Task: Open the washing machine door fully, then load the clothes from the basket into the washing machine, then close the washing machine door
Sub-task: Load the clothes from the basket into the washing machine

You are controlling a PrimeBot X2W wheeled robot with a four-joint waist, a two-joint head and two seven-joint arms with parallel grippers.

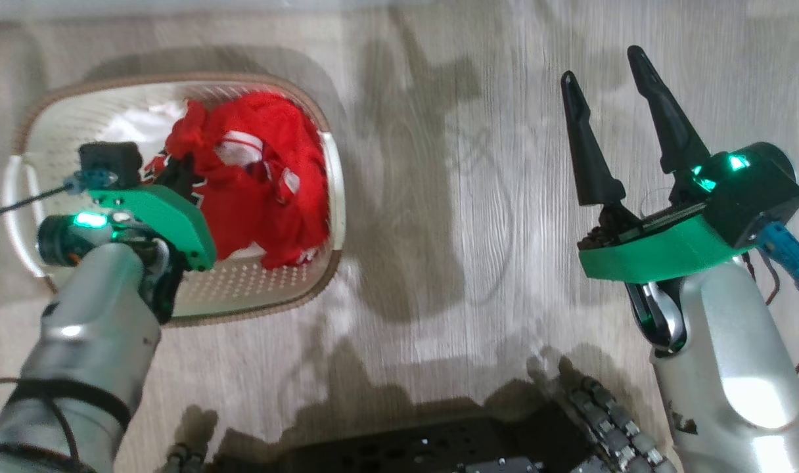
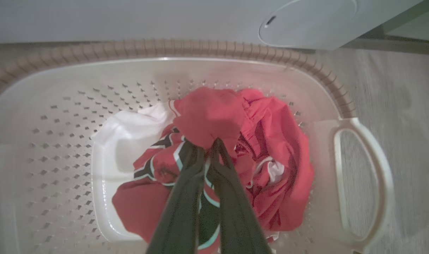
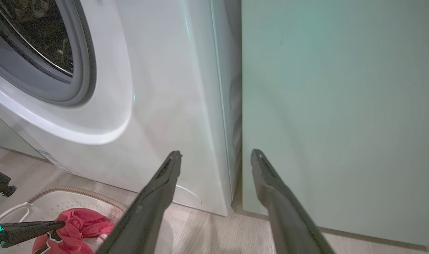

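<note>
The cream basket [image 1: 294,289] stands on the floor at the left, holding the red clothes [image 1: 261,197]. My left gripper [image 2: 207,145] reaches down into it, its fingers shut on a fold of the red clothes [image 2: 214,116]. From the right wrist view, that gripper [image 3: 59,224] touches the red clothes [image 3: 84,220] inside the basket [image 3: 73,192]. My right gripper [image 1: 602,64] hangs open and empty over bare floor; its fingers [image 3: 165,176] point at the washing machine [image 3: 172,91], whose grey-ringed drum opening [image 3: 84,70] is uncovered. The washing machine door is out of view.
A white piece of fabric [image 2: 130,130] lies under the red clothes. The machine's round flap [image 2: 306,21] sits just beyond the basket [image 2: 59,141]. A pale green cabinet [image 3: 341,106] stands to the right of the washer. My dark base [image 1: 439,447] fills the bottom edge.
</note>
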